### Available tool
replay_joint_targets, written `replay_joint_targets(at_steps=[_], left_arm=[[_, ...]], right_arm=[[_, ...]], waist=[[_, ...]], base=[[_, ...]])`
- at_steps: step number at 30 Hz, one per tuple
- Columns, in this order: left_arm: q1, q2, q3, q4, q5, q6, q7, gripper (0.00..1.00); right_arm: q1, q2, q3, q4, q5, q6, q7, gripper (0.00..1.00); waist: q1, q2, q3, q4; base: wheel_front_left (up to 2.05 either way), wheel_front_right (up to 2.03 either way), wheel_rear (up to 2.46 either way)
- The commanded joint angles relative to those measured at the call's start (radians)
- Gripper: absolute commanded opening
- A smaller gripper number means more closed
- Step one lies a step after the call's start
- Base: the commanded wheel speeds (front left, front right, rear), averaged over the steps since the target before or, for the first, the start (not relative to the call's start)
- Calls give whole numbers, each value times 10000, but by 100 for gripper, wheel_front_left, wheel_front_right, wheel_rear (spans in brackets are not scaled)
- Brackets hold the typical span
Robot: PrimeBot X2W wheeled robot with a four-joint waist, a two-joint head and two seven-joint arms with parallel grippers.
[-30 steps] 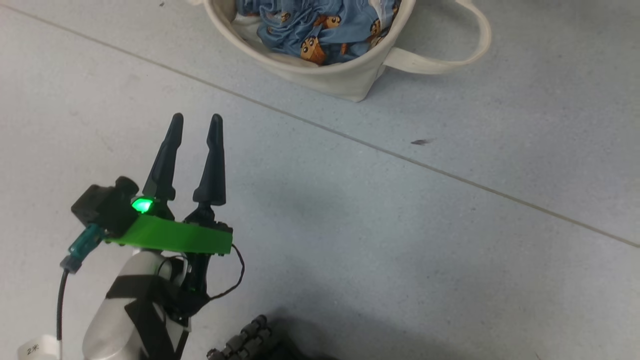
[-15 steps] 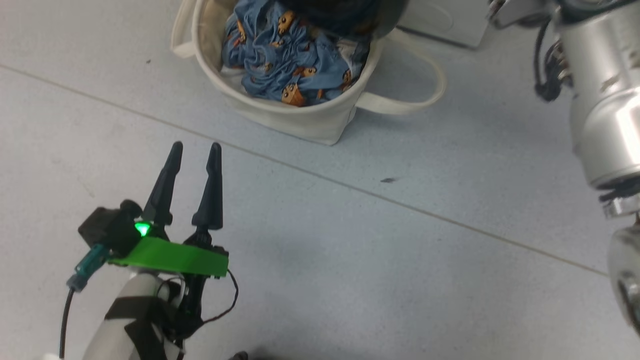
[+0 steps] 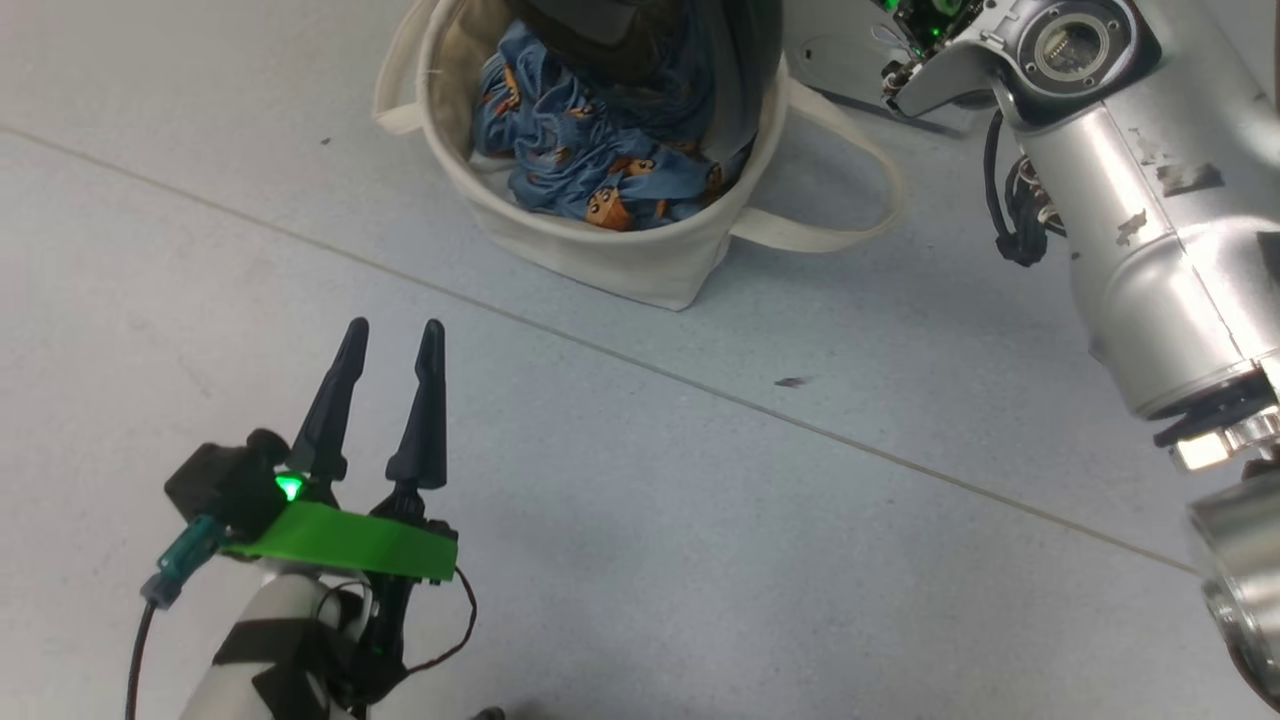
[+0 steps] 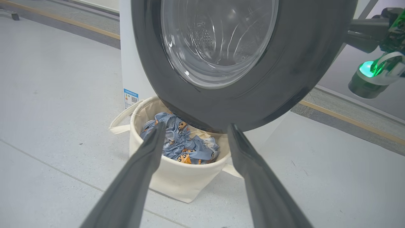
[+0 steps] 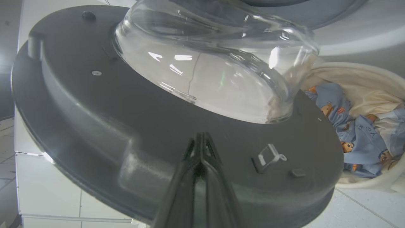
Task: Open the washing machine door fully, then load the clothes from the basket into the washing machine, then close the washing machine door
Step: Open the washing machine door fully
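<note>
One change: our head view has risen, showing the right arm [image 3: 1150,250] beside the basket [image 3: 610,268]; the washing machine door [image 4: 300,63] hangs over the basket's clothes [image 3: 580,170], not fully open; our right gripper [image 5: 201,137], pinched closed and empty, seemingly presses it; our left gripper [image 3: 395,330] gapes empty before the basket.

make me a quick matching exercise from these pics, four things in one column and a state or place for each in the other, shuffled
Column A
1. left end effector
2. right end effector
3. clothes
4. washing machine door

Column B
a. heaped inside the basket
b. fingers apart, above the floor
c. swung open, overhanging the basket
d. fingers pressed together

Pairs: 1-b, 2-d, 3-a, 4-c
</note>
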Motion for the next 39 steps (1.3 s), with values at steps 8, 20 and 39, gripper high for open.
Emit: replay_joint_targets(at_steps=[8,20,39], left_arm=[[-160,120,391,-141,18,14,-126,100],[-242,103,364,-31,29,14,-126,100],[490,1572,1092,242,225,263,270,100]], right_arm=[[-186,382,1441,-464,1222,12,-66,0],[-114,382,3307,-591,2390,12,-1515,98],[2861,-1352,4882,-3395,-294,12,-6365,100]], waist=[[1,-1,41,498],[1,-1,-227,456],[1,-1,-2737,-1831]], base=[[0,0,0],[0,0,0],[0,0,0]])
